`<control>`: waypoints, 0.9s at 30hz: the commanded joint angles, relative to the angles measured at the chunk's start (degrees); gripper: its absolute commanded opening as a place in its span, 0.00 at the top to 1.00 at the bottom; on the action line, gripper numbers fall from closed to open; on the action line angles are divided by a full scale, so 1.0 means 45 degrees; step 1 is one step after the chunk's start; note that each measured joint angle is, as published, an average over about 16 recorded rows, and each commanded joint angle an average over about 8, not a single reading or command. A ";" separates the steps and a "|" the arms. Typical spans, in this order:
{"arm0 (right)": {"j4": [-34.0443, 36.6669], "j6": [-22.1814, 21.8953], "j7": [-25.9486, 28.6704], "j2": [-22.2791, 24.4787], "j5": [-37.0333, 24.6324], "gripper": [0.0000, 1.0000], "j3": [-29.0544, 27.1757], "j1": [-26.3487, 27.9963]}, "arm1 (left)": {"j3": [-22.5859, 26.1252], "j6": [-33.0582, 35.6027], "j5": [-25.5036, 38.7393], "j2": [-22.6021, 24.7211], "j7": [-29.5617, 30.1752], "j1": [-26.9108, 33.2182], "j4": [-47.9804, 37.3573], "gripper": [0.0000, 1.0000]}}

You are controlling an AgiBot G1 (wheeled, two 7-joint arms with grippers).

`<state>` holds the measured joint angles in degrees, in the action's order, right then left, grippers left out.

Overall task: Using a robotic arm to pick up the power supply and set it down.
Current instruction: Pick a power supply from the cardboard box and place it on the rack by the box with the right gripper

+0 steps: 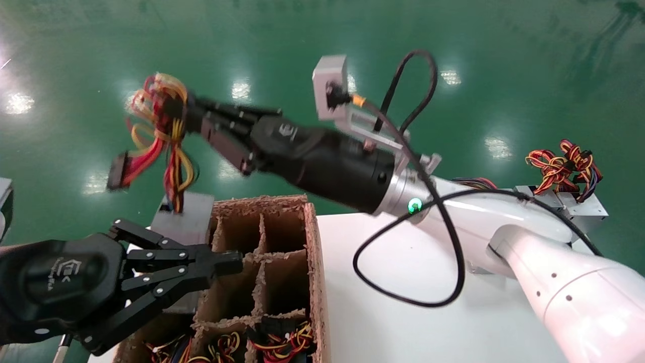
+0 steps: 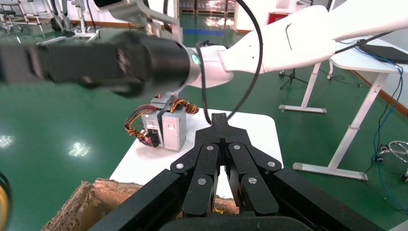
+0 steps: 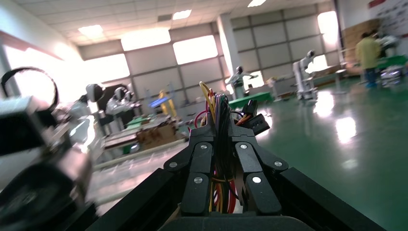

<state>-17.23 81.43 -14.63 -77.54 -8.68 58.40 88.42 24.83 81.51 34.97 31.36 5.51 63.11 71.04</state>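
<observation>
R gripper of the robotic arm is clamped on the wire bundle of the power supply; box hangs above the cardboard crate, prob. clear of it. L gripper sits closed above crate.

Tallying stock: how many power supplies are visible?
5: one power supply hanging by its wires from the right gripper; four more grouped on the table. Wire bundles in the carton suggest more hidden.
</observation>
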 commanded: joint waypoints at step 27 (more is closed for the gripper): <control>0.2980 0.0470 -0.1652 0.4004 0.0789 1.00 -0.0603 0.2930 | 0.0000 0.0000 0.0000 0.0000 0.0000 0.0000 0.0000 1.00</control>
<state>-4.12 83.73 -22.10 -59.50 -5.36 55.87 101.36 24.83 81.51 34.96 31.36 5.51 63.11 71.04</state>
